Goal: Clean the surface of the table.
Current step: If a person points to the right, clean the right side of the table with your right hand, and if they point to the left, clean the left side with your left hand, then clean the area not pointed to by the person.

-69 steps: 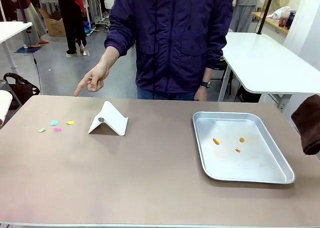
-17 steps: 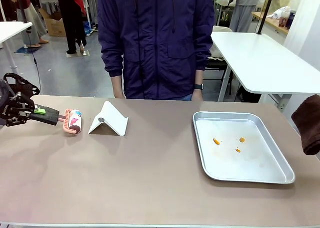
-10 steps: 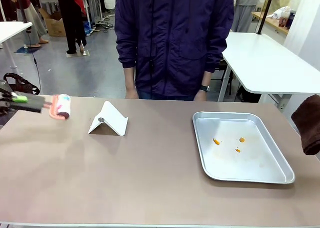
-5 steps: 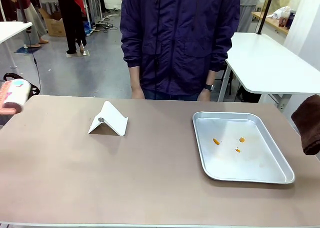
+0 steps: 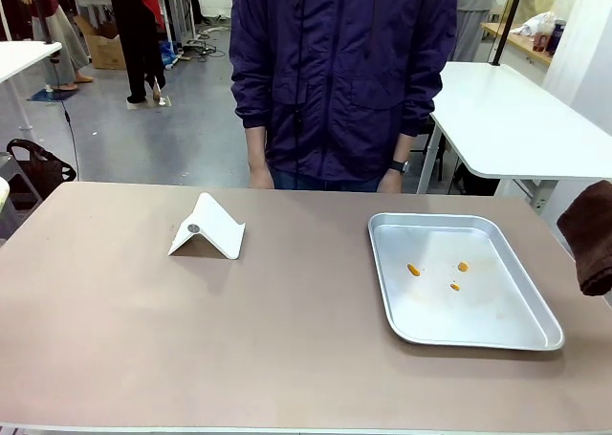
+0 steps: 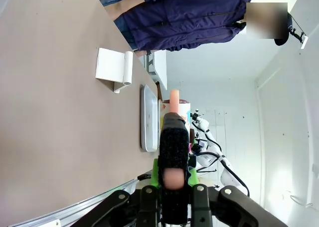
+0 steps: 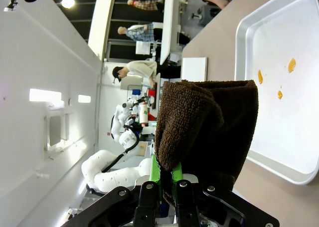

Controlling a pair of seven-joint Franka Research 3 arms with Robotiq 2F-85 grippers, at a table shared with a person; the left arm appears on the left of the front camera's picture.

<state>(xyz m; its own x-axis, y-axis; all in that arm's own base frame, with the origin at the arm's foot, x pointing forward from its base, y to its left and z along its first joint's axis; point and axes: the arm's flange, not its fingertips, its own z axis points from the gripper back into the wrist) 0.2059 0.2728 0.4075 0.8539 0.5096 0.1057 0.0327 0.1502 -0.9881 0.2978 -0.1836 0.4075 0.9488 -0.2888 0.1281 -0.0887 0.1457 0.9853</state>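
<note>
The brownish table (image 5: pixel 239 339) lies bare at its left end in the front view. In the left wrist view my left gripper (image 6: pixel 173 173) is shut on the black handle of a pink lint roller (image 6: pixel 174 137), held off the table (image 6: pixel 45 112) beyond its end. My right gripper (image 7: pixel 166 179) is shut on a folded dark brown cloth (image 7: pixel 207 127), which hangs at the table's right edge as the cloth (image 5: pixel 588 236) in the front view, above the table (image 7: pixel 269 197) and beside the tray.
A white folded stand (image 5: pixel 207 228) sits left of centre. A silver metal tray (image 5: pixel 497 335) with three orange bits (image 5: pixel 413 270) lies at the right. A person in a dark purple jacket (image 5: pixel 344 72) stands at the far edge, hands down.
My left gripper carried the lint roller left, up and out of the front view. The coloured paper scraps seen at the left end earlier are gone. The person stopped pointing and shifted right.
</note>
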